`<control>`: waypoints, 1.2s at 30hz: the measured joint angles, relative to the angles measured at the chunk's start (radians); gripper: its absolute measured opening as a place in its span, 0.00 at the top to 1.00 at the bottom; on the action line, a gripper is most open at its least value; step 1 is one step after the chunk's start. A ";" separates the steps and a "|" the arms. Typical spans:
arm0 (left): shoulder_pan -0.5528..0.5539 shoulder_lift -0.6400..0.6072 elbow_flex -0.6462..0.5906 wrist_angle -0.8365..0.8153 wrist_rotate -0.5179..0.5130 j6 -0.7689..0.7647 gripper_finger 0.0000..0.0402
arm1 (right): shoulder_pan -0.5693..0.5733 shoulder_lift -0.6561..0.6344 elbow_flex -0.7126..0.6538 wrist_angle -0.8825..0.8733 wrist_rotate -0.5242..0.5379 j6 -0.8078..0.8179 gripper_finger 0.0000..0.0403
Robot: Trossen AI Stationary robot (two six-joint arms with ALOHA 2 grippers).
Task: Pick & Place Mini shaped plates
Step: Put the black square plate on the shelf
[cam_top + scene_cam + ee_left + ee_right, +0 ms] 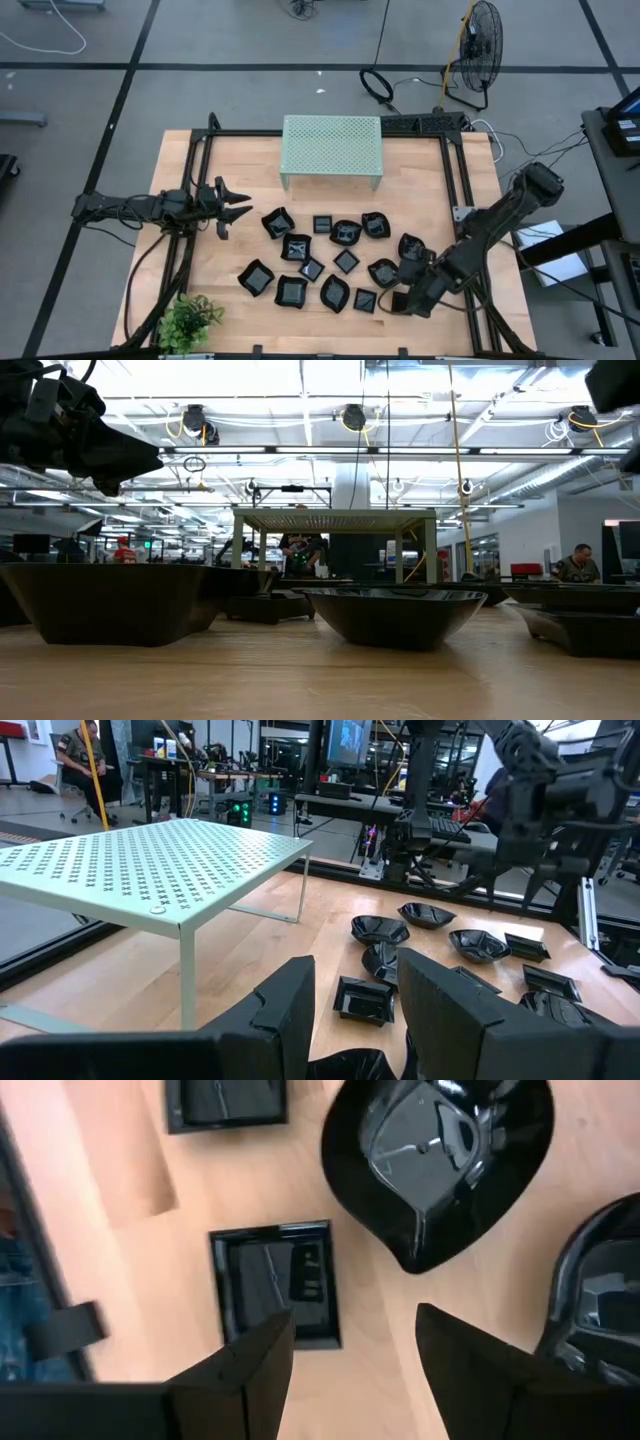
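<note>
Plates, small and shiny black [322,262], lie spread over the wooden table [200,275] in front of the green stand [332,148]. They look hard, light and slippery, and might chip if dropped. Nearest, the right gripper [350,1345] hangs low with its fingers wide apart, just above a small square plate [275,1280] beside a leaf plate [430,1150]. Pinching one raised edge looks best. Farther off, the left gripper [232,209] waits beside the plates, fingers apart, holding nothing.
</note>
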 joint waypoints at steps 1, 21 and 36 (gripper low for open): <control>0.000 0.000 0.000 0.000 0.000 0.000 0.64 | 0.000 0.000 -0.021 0.023 0.000 0.000 0.51; 0.000 0.000 0.000 0.000 0.000 0.000 0.64 | -0.005 0.080 -0.145 0.294 -0.076 -0.036 0.52; 0.000 0.000 0.000 0.000 0.000 0.000 0.64 | -0.038 0.080 -0.145 0.284 -0.085 -0.113 0.83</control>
